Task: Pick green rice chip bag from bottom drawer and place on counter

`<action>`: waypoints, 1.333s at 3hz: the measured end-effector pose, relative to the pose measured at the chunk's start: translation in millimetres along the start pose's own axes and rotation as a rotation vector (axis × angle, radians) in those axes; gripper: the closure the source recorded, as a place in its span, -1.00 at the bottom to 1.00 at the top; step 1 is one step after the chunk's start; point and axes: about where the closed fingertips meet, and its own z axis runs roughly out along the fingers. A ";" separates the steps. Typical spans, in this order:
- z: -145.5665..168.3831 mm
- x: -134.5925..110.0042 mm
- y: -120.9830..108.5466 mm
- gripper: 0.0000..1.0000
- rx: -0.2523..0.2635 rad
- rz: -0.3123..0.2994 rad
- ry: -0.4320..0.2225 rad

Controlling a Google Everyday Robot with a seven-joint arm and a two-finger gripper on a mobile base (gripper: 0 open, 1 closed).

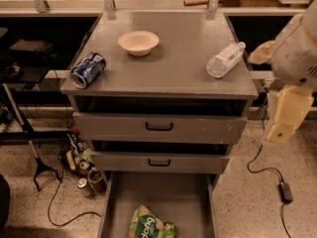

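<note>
Reaching step, already under way: the bag [148,225] lies near the front of the open bottom drawer [171,190]. The pincer [287,115] hangs right of the tabletop [188,53], well apart from the bag; it is fully open. Next it should descend over the bag.

Matt grey metal counter [168,58]; cream plastic tool [286,114] at right.

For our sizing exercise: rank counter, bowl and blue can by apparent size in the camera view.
1. counter
2. bowl and blue can look alike; unranked.
The gripper hangs right of the counter.
</note>
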 end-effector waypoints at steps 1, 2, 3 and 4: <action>10.5 -1.8 7.4 -1.00 -0.023 -0.087 0.001; 9.9 -2.0 7.2 -1.00 -0.021 -0.087 0.001; 7.4 -2.7 9.9 -1.00 -0.006 -0.107 0.000; 27.3 -17.2 19.6 -1.00 -0.023 -0.119 -0.043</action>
